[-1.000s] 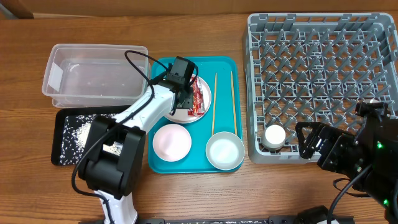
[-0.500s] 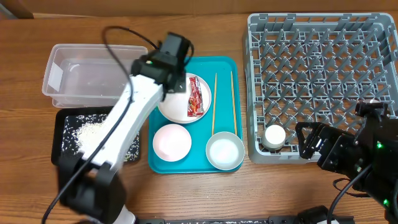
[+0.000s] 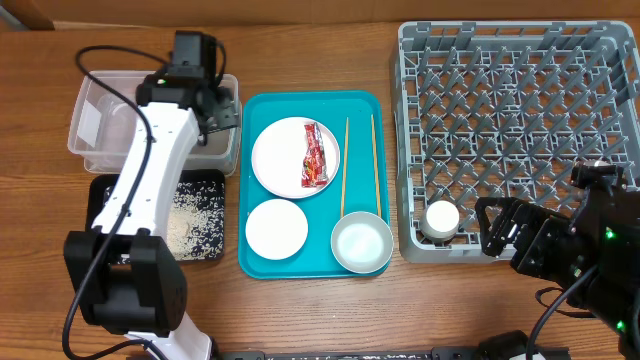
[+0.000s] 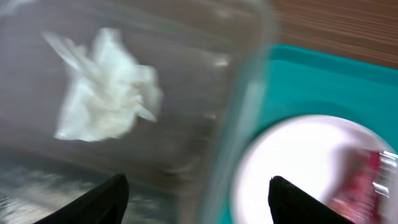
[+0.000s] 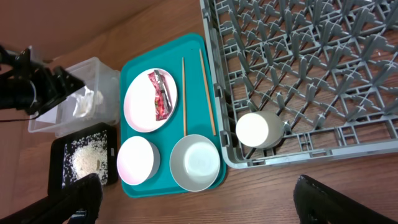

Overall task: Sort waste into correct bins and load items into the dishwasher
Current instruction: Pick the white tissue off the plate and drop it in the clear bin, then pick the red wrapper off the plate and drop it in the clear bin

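Note:
My left gripper [image 3: 216, 108] hangs open over the right end of the clear tub [image 3: 150, 76], its jaws wide apart with nothing between them. A crumpled white tissue [image 4: 102, 87] is inside the tub, below and apart from the gripper. The red wrapper [image 3: 314, 155] lies on the round plate [image 3: 280, 150]. Two chopsticks [image 3: 345, 165], a pink bowl [image 3: 277, 229] and a grey bowl [image 3: 361, 243] sit on the teal tray. Rice [image 3: 186, 222] covers the black tray [image 3: 97, 200]. A white cup [image 3: 441, 217] stands in the grey rack [image 3: 520, 120]. My right gripper [image 3: 493, 228] is open beside the rack's front edge.
The teal tray [image 3: 362, 104] lies between the tub and the rack. Bare wooden table [image 5: 261, 193] runs along the front, under my right gripper [image 5: 199, 202]. The left arm stretches over the black tray and hides part of it.
My left arm swung left from the plate to the tub and its jaws opened. The tissue now shows inside the tub. The right arm has not moved.

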Robot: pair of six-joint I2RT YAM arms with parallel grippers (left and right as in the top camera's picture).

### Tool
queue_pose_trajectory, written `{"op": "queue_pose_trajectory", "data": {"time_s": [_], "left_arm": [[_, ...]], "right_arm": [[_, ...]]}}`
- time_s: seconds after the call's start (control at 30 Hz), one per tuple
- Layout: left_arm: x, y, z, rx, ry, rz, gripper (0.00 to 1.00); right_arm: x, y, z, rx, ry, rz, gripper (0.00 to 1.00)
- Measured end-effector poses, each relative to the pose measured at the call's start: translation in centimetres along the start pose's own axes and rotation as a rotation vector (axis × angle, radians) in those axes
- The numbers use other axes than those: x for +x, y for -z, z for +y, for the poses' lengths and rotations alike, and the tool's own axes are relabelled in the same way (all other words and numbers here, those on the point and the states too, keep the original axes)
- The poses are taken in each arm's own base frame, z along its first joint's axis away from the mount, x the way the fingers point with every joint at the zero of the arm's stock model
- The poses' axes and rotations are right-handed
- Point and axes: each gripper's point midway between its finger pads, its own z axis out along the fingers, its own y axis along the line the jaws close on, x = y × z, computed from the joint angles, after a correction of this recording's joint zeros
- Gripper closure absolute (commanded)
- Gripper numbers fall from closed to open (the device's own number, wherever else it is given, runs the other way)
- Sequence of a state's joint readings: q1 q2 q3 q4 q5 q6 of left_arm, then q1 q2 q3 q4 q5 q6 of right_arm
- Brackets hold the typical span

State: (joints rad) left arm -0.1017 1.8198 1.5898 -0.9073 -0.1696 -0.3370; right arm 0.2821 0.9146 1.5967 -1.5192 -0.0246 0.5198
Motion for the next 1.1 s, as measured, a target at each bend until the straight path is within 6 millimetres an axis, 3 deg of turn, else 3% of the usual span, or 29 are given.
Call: {"op": "queue_pose_trajectory", "data": {"time_s": [0.23, 0.33, 0.37, 0.5, 0.53, 0.6, 0.73, 0.8, 0.87, 1.0, 1.1], "left_arm": [[3.9, 2.0, -11.9, 0.224, -0.248, 0.005, 0.24], [6.7, 0.7, -15.6, 0.245, -0.321, 0.042, 0.26], [8.1, -1.2, -16.8, 0.237, -0.338, 0.079, 0.28], [11.2, -5.7, -17.1, 0.203, -0.342, 0.189, 0.40], [12.0, -6.8, -16.9, 0.189, -0.334, 0.220, 0.66], [13.5, -8.4, -16.4, 0.165, -0.322, 0.275, 0.96], [14.2, -8.0, -15.9, 0.147, -0.320, 0.316, 0.96], [14.6, -7.1, -15.2, 0.123, -0.326, 0.354, 0.96], [13.4, -5.1, -14.5, 0.103, -0.322, 0.349, 0.96], [7.3, 0.6, -12.7, 0.066, -0.279, 0.169, 0.96], [1.8, 5.7, -9.0, 0.034, -0.172, -0.015, 0.96]], "right_arm": [[0.4, 0.0, -0.2, 0.010, -0.001, 0.015, 0.00], [0.4, 0.0, -0.2, 0.010, -0.001, 0.015, 0.00], [0.4, 0.0, -0.2, 0.010, -0.001, 0.015, 0.00], [0.4, 0.0, -0.2, 0.010, -0.001, 0.016, 0.00], [0.4, 0.0, -0.2, 0.010, -0.001, 0.015, 0.00], [0.4, 0.0, -0.2, 0.010, -0.001, 0.015, 0.00], [0.4, 0.0, -0.2, 0.010, -0.001, 0.015, 0.00], [0.4, 0.0, -0.2, 0.010, -0.001, 0.015, 0.00], [0.4, 0.0, -0.3, 0.011, -0.002, 0.016, 0.00], [0.4, 0.0, -0.3, 0.011, -0.001, 0.016, 0.00], [0.4, 0.0, -0.3, 0.010, -0.001, 0.016, 0.00]]}}
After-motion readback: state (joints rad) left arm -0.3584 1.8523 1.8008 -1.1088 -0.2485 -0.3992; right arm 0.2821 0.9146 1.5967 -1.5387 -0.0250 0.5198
